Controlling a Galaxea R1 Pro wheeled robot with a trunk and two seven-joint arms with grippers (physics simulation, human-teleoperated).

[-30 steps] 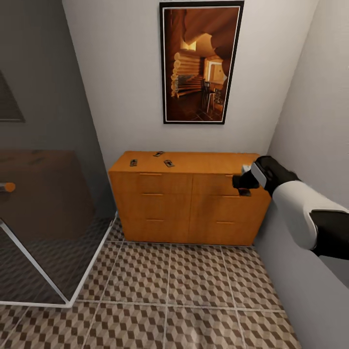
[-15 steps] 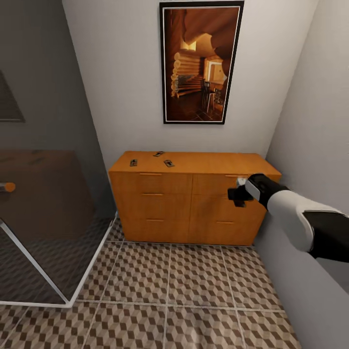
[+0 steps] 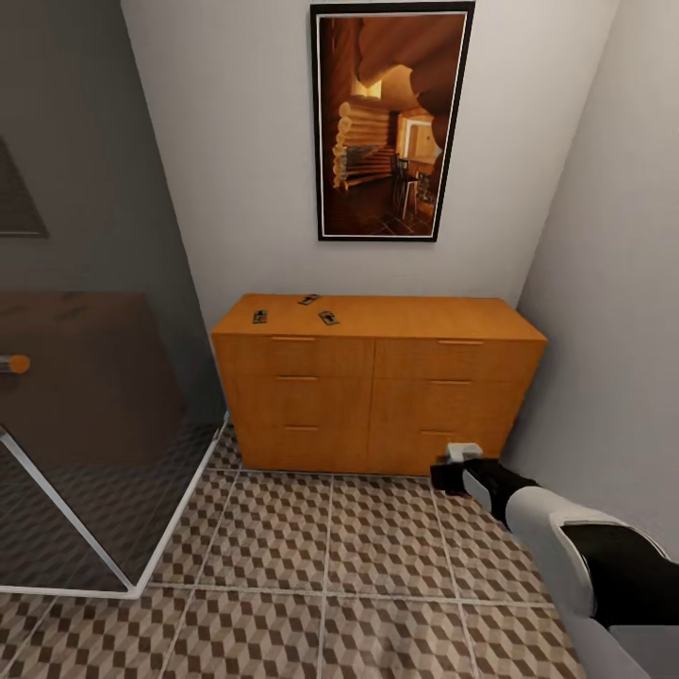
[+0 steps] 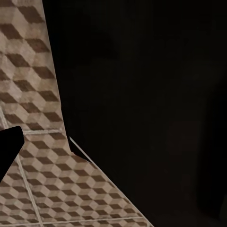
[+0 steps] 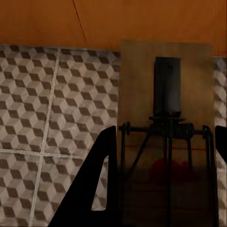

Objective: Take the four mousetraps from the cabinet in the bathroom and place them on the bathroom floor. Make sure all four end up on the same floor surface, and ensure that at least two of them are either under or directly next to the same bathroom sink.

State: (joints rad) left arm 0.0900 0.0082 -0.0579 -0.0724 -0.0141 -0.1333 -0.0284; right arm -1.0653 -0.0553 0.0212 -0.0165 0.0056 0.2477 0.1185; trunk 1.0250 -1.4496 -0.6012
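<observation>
We're seeing cube-pattern floor (image 4: 33, 94) w/ pale grout lines, a big dark mass (image 4: 151, 104) covering most of it, & a black bit at one edge.

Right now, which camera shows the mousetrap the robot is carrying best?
The right wrist view: the held mousetrap looks big between the right tool's fingers, with its spring and bar clear. In the head view the right tool hides it near the floor. The left wrist view gives tiles and something dark.
</observation>
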